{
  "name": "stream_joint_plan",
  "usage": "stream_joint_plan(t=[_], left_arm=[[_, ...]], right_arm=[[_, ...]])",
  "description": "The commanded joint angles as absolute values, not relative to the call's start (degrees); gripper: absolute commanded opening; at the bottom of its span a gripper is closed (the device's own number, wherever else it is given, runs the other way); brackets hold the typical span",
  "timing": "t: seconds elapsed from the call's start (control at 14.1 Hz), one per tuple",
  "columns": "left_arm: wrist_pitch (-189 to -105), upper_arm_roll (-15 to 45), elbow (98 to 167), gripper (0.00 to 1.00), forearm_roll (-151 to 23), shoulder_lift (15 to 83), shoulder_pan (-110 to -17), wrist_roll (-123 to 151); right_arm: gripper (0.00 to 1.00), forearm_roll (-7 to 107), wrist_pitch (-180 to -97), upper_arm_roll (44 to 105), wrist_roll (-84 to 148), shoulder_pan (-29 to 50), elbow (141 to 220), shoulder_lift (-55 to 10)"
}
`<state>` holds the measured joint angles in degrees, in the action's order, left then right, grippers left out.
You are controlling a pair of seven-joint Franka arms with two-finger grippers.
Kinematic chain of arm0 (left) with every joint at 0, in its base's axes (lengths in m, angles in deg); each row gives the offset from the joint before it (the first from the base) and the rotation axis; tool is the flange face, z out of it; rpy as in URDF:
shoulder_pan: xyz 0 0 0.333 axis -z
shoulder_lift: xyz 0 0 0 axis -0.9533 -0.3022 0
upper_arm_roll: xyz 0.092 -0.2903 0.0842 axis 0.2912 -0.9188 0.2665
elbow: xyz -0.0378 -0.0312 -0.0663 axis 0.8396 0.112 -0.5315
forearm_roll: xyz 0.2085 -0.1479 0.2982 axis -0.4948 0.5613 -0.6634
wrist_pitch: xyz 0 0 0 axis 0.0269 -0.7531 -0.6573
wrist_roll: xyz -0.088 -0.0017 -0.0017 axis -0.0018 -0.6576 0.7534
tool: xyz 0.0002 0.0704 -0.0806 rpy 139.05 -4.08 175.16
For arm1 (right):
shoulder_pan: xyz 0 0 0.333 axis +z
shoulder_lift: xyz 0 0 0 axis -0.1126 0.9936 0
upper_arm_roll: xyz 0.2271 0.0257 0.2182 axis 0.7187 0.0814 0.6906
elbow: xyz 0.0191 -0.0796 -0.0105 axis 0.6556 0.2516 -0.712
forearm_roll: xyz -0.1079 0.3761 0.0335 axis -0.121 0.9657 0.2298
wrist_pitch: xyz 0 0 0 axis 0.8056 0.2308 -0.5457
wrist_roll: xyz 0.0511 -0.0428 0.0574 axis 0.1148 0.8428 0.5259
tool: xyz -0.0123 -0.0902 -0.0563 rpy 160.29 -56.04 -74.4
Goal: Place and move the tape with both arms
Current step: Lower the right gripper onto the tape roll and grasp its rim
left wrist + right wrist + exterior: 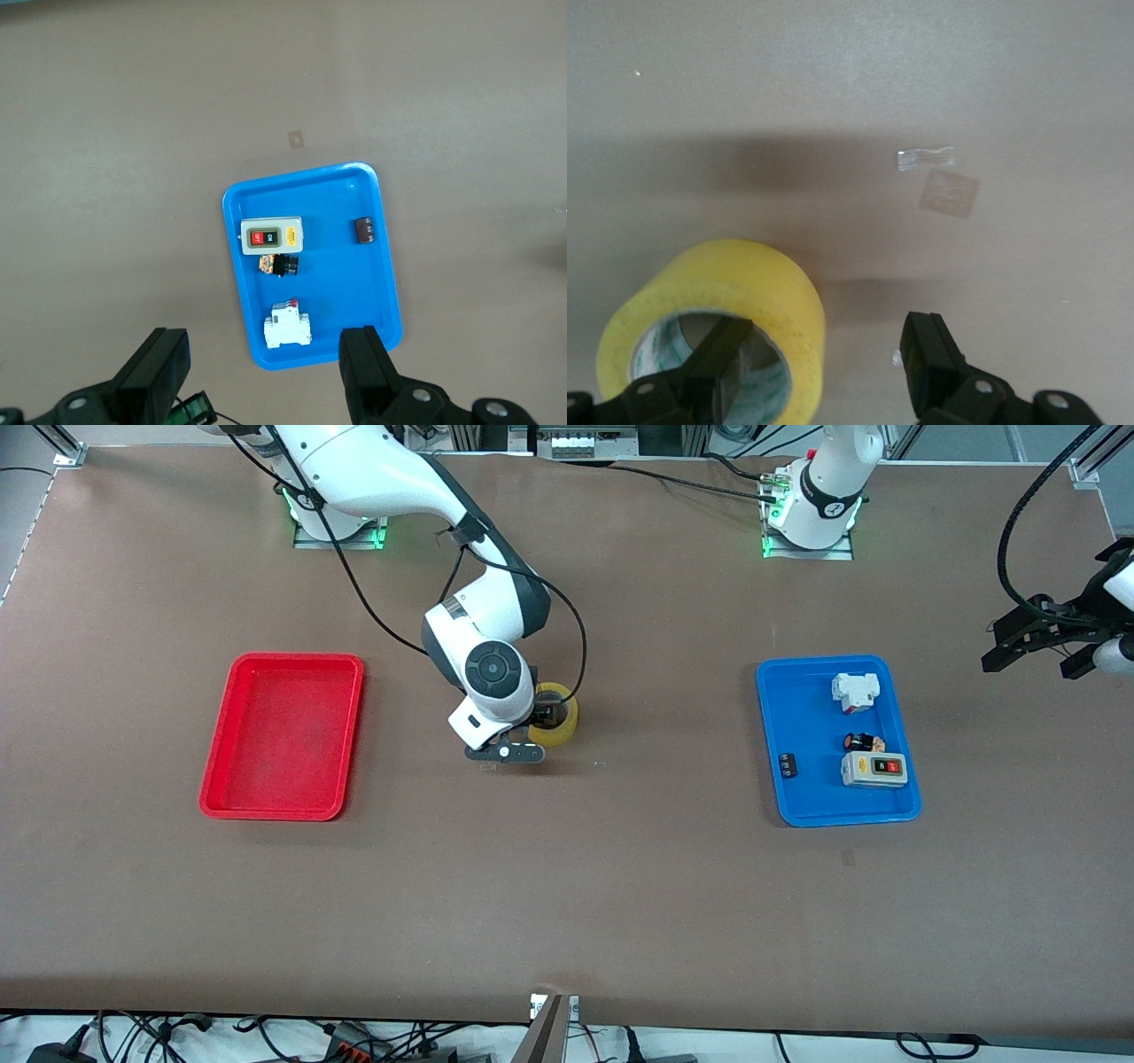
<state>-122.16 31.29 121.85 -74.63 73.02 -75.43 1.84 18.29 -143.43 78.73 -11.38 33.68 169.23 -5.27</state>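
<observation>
The yellow tape roll (560,722) lies flat on the brown table near its middle. My right gripper (542,717) is low over it and open. In the right wrist view the gripper (828,354) straddles the wall of the tape (735,279): one finger is inside the hollow centre, the other stands outside, well apart from the roll. My left gripper (1036,638) waits open and empty in the air, off the blue tray toward the left arm's end of the table. It also shows in the left wrist view (266,363).
A blue tray (797,717), seen also in the left wrist view (337,266), holds a white breaker (855,691), a grey switch box (873,769) and small parts. A red tray (282,735) lies toward the right arm's end, with nothing in it.
</observation>
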Motion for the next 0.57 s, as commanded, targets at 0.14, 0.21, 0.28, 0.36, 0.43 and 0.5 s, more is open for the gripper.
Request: stream_joint_plan(t=[0.14, 0.21, 0.28, 0.36, 0.43, 0.5], left_arm=[[-118.4, 34.8, 122.1, 1.0, -75.0, 74.1, -72.9, 0.7], [-117.6, 34.9, 122.9, 1.0, -75.0, 75.2, -72.9, 0.6], [-116.4, 34.8, 124.0, 1.0, -75.0, 76.2, -72.9, 0.6], [-116.1, 34.9, 124.4, 1.0, -75.0, 76.8, -72.9, 0.6], [-116.3, 34.9, 124.3, 1.0, -75.0, 76.8, -72.8, 0.7], [-116.6, 35.0, 124.0, 1.0, -75.0, 76.7, -72.6, 0.7]], right_arm=[[0.98, 22.4, -143.8, 78.5, -13.1, 34.3, 168.2, -4.9], [0.97, 22.5, -143.8, 78.5, -13.0, 34.3, 168.2, -4.7], [0.97, 22.5, -143.8, 78.5, -13.0, 34.3, 168.2, -4.7], [0.97, 22.5, -143.6, 78.5, -12.8, 34.3, 168.3, -4.7], [0.97, 22.5, -143.6, 78.5, -12.6, 34.3, 168.3, -4.4], [0.95, 22.5, -143.6, 78.5, -12.5, 34.3, 168.3, -4.0]])
